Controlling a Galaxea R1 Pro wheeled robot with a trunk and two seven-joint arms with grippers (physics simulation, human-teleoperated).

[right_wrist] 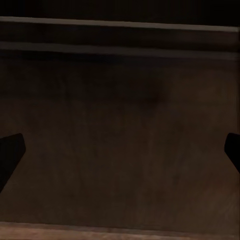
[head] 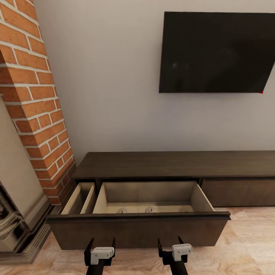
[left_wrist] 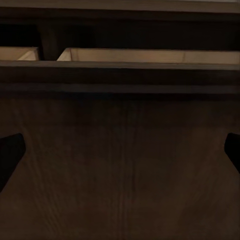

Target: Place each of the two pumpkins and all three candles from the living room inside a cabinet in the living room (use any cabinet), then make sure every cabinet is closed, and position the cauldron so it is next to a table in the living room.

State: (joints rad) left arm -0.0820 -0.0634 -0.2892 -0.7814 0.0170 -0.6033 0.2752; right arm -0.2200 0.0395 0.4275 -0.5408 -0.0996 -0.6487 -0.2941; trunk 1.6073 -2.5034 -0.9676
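At the head view's bottom centre, the left gripper (head: 99, 244) and right gripper (head: 170, 244), fingers spread apart, point at the cabinet's (head: 172, 164) pulled-out drawer front (head: 137, 231).

The cabinet (head: 179, 164) stands against the wall, below the TV (head: 217, 53), which hangs above its right part. The fireplace (head: 30, 114) rises just left of the cabinet. The cabinet's drawer (head: 137, 229) is pulled out in front of its left end, over the floor (head: 248, 244). Three small things lie inside the drawer, too hidden to identify.
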